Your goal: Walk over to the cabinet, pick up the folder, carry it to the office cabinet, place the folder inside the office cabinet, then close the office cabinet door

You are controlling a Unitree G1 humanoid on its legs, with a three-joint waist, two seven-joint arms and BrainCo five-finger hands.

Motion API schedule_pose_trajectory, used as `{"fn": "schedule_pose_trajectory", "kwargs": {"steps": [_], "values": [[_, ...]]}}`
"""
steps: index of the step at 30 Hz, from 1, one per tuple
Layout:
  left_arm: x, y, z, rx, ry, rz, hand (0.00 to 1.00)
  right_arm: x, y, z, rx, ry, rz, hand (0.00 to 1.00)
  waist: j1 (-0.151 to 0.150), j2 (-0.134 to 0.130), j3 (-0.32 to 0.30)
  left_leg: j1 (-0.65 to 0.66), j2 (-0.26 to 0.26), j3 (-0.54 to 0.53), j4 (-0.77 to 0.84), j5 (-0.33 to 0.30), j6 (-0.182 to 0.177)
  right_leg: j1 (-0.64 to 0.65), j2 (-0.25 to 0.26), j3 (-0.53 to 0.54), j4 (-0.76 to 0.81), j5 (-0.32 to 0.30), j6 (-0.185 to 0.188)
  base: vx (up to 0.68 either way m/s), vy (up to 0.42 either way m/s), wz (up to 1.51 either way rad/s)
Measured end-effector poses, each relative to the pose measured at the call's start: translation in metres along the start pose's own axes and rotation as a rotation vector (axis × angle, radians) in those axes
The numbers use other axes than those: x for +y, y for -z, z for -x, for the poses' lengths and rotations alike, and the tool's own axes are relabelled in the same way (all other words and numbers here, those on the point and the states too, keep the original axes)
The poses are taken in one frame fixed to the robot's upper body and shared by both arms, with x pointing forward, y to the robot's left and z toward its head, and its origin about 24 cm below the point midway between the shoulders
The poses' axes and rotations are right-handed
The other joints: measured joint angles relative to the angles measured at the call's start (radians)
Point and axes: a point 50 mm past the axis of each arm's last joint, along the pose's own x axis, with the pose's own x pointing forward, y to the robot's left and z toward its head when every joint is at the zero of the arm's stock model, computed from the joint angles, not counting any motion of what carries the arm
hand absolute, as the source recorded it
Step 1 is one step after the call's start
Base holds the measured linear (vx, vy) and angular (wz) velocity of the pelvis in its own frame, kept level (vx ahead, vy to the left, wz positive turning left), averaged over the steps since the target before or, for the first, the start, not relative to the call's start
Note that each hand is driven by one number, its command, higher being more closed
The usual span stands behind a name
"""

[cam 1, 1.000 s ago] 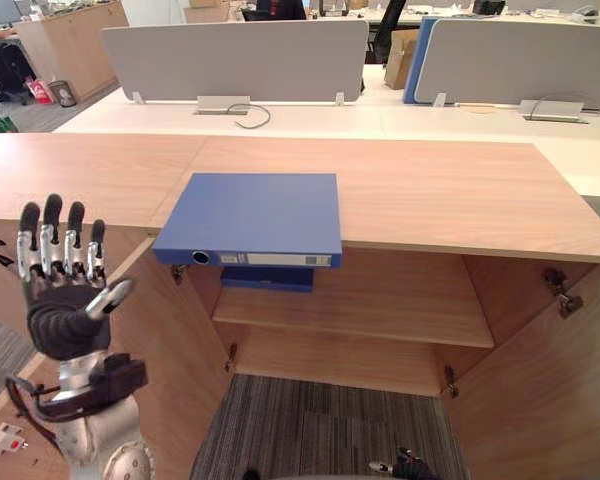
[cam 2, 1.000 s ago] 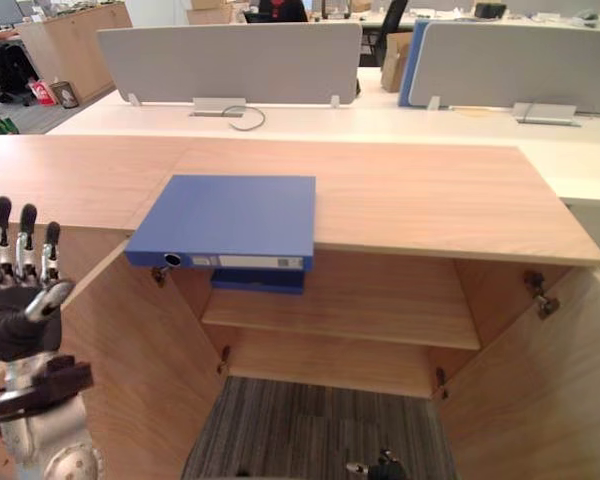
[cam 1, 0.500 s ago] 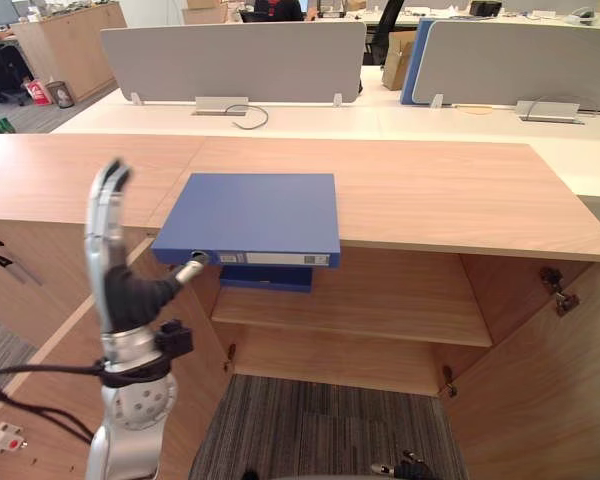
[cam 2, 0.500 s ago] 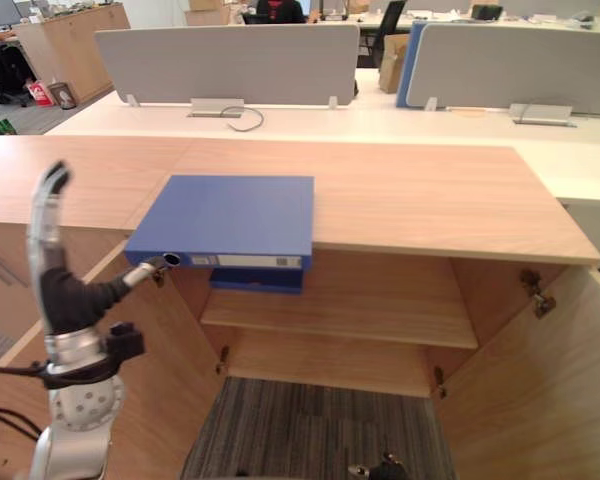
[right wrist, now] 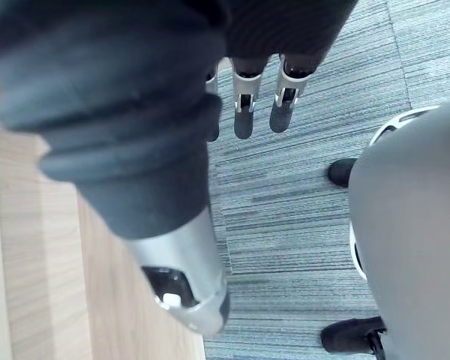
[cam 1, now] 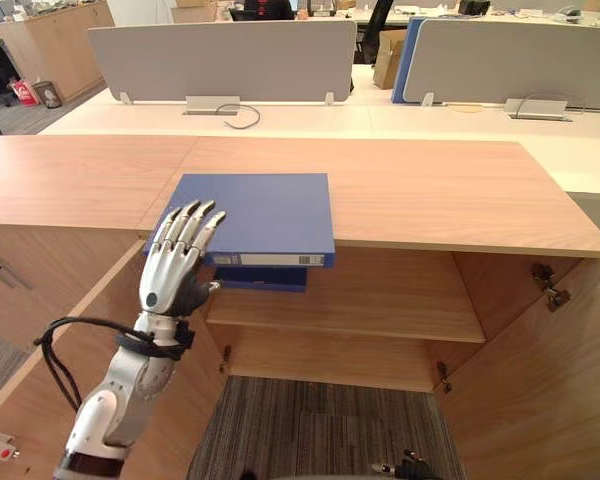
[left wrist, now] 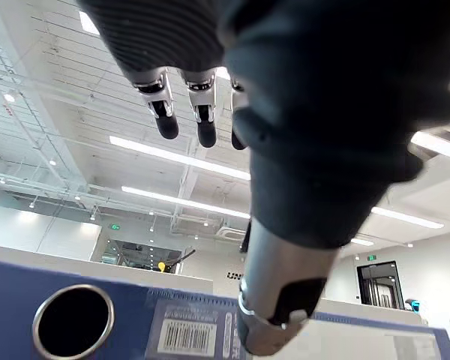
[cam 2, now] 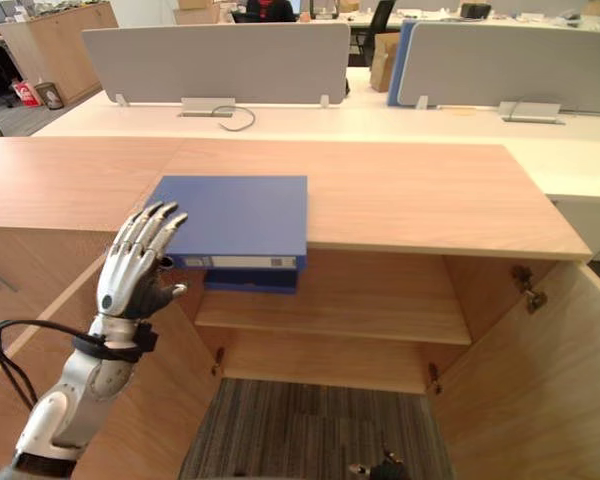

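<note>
Two cabinet doors stand open at the bottom of the head views, the left door (cam 1: 110, 350) and the right door (cam 1: 540, 390), with grey carpet (cam 1: 320, 430) between them. The right hand (right wrist: 120, 127) hangs low over that carpet, fingers loose and holding nothing.

At lower left, the left hand (cam 1: 170, 270) is raised to the front edge of the wooden cabinet top (cam 1: 430, 190). Its fingers are straight and spread above the near left corner of the blue folder (cam 1: 265, 215), and its thumb juts out below the spine. Nothing is clasped yet, and I cannot tell whether the fingertips touch the cover.

The folder lies flat on the top, left of centre, its labelled spine overhanging the front edge. Beneath it, on the shelf (cam 1: 380, 300), lies a second, darker blue folder (cam 1: 265, 278). Grey desk screens (cam 1: 215, 55) cross the top of the frame.

The pick-up looks to be just beginning. The next move calls for pinching the overhanging spine between fingers and thumb, then drawing the folder clear without letting it tip.
</note>
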Motion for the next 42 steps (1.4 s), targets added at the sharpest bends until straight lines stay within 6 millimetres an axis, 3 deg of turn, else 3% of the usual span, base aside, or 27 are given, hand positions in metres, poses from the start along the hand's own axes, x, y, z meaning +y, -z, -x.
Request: {"fn": "schedule_pose_trajectory", "kwargs": {"steps": [9, 22, 35, 36, 42], "values": [[-0.015, 0.012, -0.010, 0.041, 0.049, -0.054, 0.00, 0.000, 0.001, 0.000, 0.003, 0.002, 0.001, 0.00, -0.019, -0.025, -0.009, 0.004, 0.000, -0.004, 0.000, 0.000, 0.000, 0.013, 0.003, 0.000, -0.018, 0.008, -0.008, 0.00, 0.000, 0.00], [-0.028, 0.030, -0.028, 0.088, 0.093, -0.135, 0.00, -0.002, -0.001, 0.000, -0.002, 0.008, 0.021, 0.00, -0.041, -0.025, -0.009, 0.009, 0.000, 0.000, 0.000, -0.001, -0.001, 0.020, 0.004, 0.002, -0.033, 0.013, -0.010, 0.00, 0.000, 0.00], [-0.053, 0.052, -0.022, 0.190, 0.235, -0.174, 0.00, -0.001, -0.002, 0.000, -0.006, 0.008, 0.023, 0.00, -0.053, -0.024, -0.009, 0.013, 0.000, 0.007, 0.000, -0.002, -0.001, 0.024, 0.006, 0.017, -0.051, 0.030, -0.007, -0.01, 0.009, -0.03], [-0.055, 0.054, -0.021, 0.199, 0.251, -0.173, 1.00, -0.001, -0.003, -0.001, -0.007, 0.007, 0.023, 0.00, -0.056, -0.024, -0.008, 0.014, 0.000, 0.007, 0.000, -0.002, -0.001, 0.025, 0.006, 0.018, -0.051, 0.031, -0.006, -0.04, 0.031, -0.01], [-0.056, 0.053, -0.029, 0.219, 0.220, -0.154, 1.00, -0.001, -0.003, -0.001, -0.008, 0.006, 0.023, 0.00, -0.064, -0.023, -0.010, 0.018, 0.000, 0.006, 0.000, -0.003, 0.000, 0.026, 0.005, 0.020, -0.053, 0.035, -0.004, -0.04, 0.026, 0.00]]}}
